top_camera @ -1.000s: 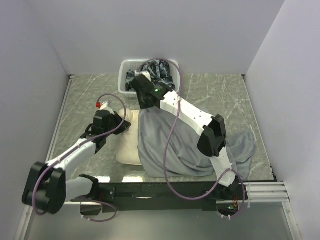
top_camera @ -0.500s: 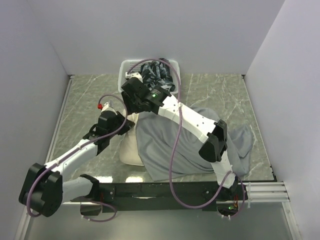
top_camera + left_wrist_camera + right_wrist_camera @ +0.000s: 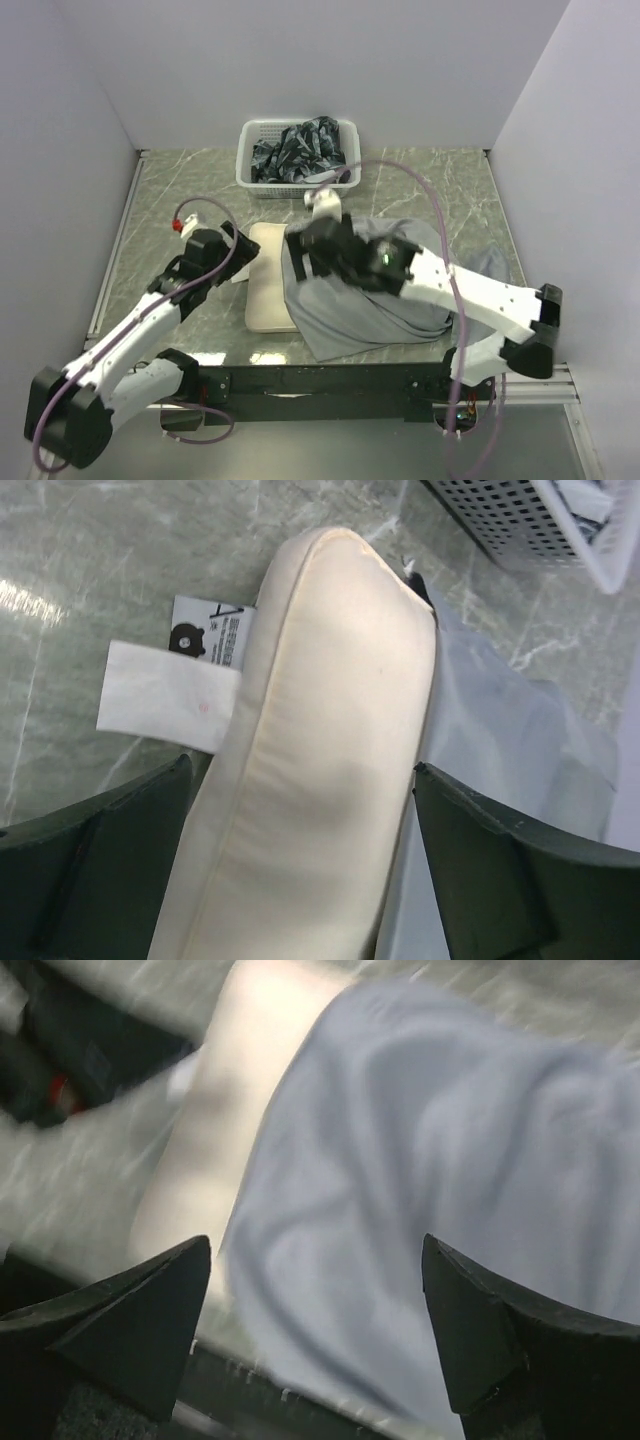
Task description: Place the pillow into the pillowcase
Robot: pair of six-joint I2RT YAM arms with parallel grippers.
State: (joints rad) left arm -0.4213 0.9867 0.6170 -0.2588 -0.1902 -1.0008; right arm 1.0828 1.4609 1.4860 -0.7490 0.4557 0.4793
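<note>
Left claw gapes, fingers either side of the soft cream rectangular pillow, its long axis running top-to-bottom at centre-left. Right claw gapes over the crumpled grey fabric pillowcase touching the pillow's right edge.

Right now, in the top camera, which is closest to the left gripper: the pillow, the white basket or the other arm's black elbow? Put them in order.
From the left gripper:
1. pillow, just beside it, on its right.
2. white basket, farther back by the wall.
3. right arm's elbow, far right, near edge.
</note>
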